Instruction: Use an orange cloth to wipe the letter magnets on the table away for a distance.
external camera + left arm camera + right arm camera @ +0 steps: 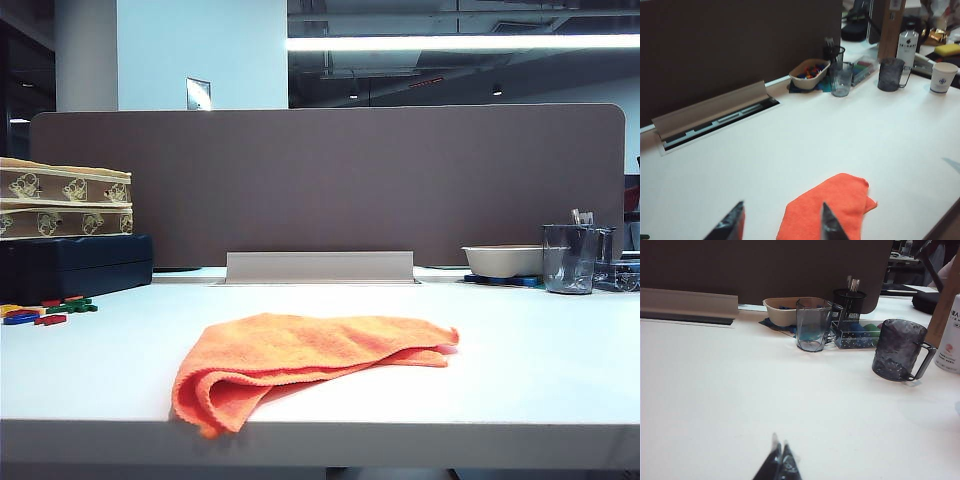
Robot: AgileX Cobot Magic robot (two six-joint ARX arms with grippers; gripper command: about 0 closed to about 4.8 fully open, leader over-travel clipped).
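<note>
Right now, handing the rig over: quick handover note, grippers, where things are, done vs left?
Left gripper: open, empty, held high in front of the table, short of the cloth.
Right gripper: shut, empty, held in front of the table, away from the cloth.
Cloth: loosely folded at the front edge, one corner drooping over it.
Magnets: small cluster at far left, beside the dark box; some green, also red, blue and yellow.
Done: nothing visible; the cloth lies well away from the magnets.
Left: grab the cloth, carry it to the magnets, wipe them along.

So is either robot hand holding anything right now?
No. The left gripper hangs open short of the orange cloth; the right gripper is shut on nothing.
</note>
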